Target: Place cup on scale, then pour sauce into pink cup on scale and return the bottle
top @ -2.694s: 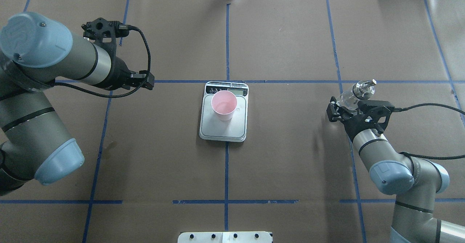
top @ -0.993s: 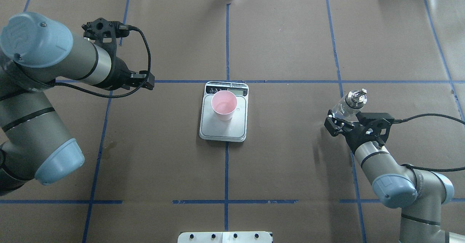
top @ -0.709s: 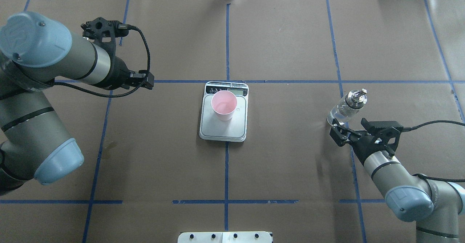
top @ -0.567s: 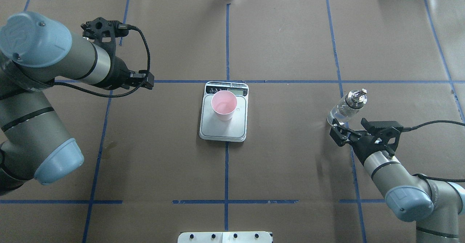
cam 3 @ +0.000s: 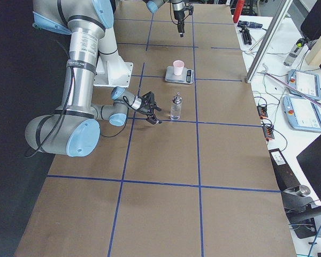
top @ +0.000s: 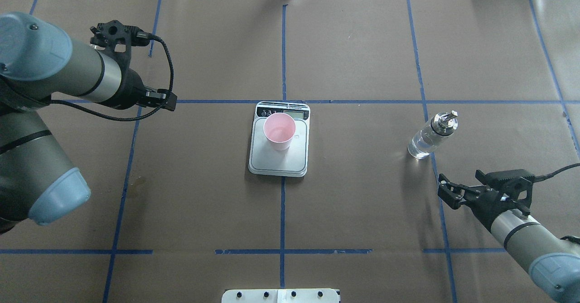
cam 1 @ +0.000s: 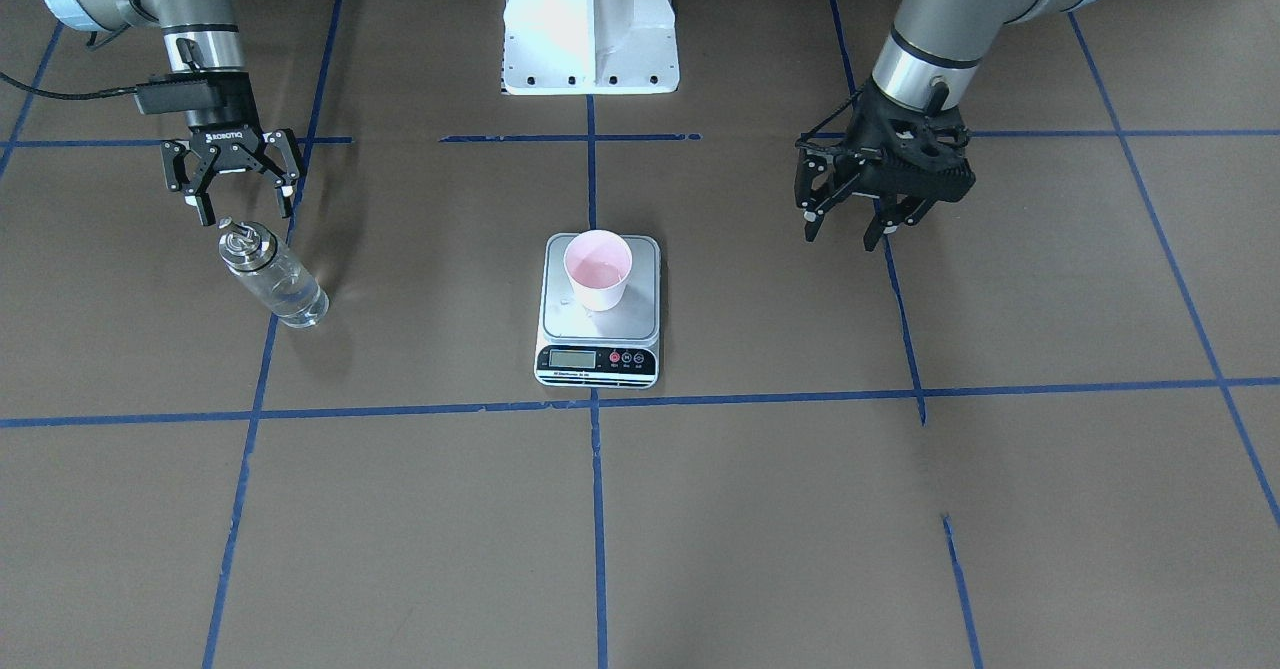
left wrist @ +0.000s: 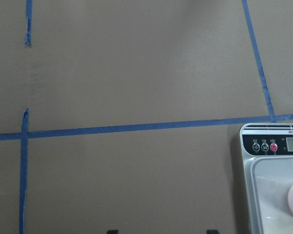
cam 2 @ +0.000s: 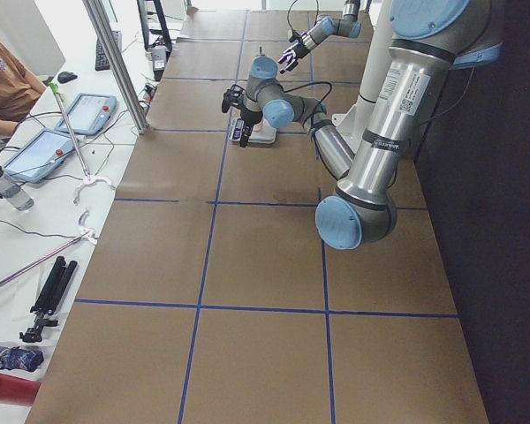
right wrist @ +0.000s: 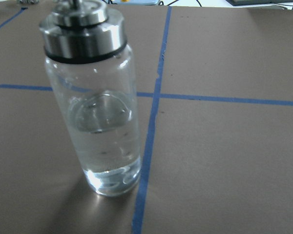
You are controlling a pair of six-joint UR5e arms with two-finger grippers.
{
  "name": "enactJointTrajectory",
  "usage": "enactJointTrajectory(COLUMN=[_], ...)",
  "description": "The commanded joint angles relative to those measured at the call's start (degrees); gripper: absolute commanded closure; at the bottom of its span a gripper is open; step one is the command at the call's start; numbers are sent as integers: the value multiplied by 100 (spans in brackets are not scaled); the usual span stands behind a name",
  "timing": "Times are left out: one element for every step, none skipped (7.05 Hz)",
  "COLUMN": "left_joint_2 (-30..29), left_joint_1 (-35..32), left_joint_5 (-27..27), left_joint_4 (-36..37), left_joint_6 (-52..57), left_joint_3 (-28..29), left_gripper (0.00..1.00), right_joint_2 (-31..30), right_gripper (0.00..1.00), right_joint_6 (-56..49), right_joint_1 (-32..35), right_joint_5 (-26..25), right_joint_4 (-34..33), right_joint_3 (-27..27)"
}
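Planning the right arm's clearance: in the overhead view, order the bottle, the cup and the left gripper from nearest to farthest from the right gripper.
1. bottle, just ahead of the right gripper, on the right side.
2. cup, standing on the scale at centre.
3. left gripper, far left.

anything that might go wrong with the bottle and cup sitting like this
1. The bottle stands free on the table, tall and narrow, and the open right gripper is close beside it. A swing of that arm toward the bottle could knock it over.
2. The cup sits loose on the scale, so a bump to either would likely tip it.
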Motion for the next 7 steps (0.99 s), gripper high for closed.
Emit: enactJointTrajectory(left_joint_2=[473,667,756,792,810,888,1046], left_joint_1=[-881,-1295,-1638,-1955,-2419,-2911,-3151], left_joint_5=[-776,-1051,-1201,-1394,-1692,-2200,-2266], left_joint_4=[-18,-26,-26,-26,-35,-27,-26], left_joint_6=[1626,2217,2719,3002,3675,4230,4470], left_joint_3=[19,54,158,368,727,1026,1099], left_gripper=[32,32,32,31,31,30,27], right_joint_2=[-394,-509,-510,-501,-405,-91,295], right_gripper=[0,0,0,0,0,0,0], right_joint_6=[-587,-1008,-1639,-2307,-3070,-3913,-4957], right_joint_1=[426,934,1810,2697,3846,5232,6403], right_joint_5=[888,1563,2570,3476,4695,6099,7149], right_joint_4=[293,660,1021,1294,1297,923,232], right_joint_3=[5,-170,-458,-740,-960,-1249,-1540])
